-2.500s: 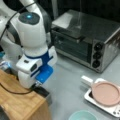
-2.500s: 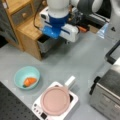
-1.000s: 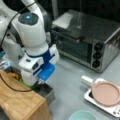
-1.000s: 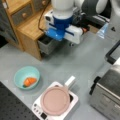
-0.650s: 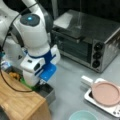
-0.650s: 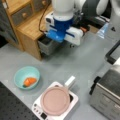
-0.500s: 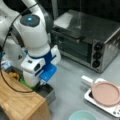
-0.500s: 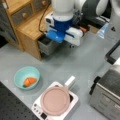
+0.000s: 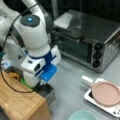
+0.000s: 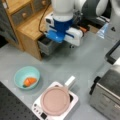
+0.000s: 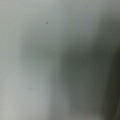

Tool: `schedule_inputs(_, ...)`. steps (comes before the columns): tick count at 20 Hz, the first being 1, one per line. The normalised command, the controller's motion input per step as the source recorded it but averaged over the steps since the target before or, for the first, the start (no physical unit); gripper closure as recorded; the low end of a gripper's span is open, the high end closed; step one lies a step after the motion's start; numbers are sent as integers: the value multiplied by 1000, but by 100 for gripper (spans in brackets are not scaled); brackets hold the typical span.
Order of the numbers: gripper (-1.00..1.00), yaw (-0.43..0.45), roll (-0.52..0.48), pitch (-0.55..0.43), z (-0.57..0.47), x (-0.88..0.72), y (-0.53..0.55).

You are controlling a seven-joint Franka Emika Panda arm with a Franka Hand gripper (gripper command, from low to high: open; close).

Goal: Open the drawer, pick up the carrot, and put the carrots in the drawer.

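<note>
— How is the drawer (image 10: 47, 45) seen?
— It is seen pulled out of the wooden cabinet, grey with a dark rim, in both front views (image 9: 48, 92).
— And the carrot (image 10: 30, 81)?
— It is laid in a bowl (small, light blue), well apart from the drawer.

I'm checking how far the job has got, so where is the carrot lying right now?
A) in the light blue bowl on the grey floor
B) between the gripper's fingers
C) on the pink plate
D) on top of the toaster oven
A: in a front view the carrot lies inside the light blue bowl, well apart from the gripper, which is down at the drawer.
</note>
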Motion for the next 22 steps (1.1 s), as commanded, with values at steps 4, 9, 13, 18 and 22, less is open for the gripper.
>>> schedule_inputs(4, -100, -60, 89, -60, -61, 47, 115)
schedule_inputs(9, -100, -61, 89, -61, -61, 47, 114)
schedule_inputs(13, -100, -61, 89, -61, -61, 47, 113)
schedule_inputs(18, -100, -61, 89, -61, -60, 47, 113)
schedule_inputs(22, -100, -61, 89, -61, -60, 47, 113)
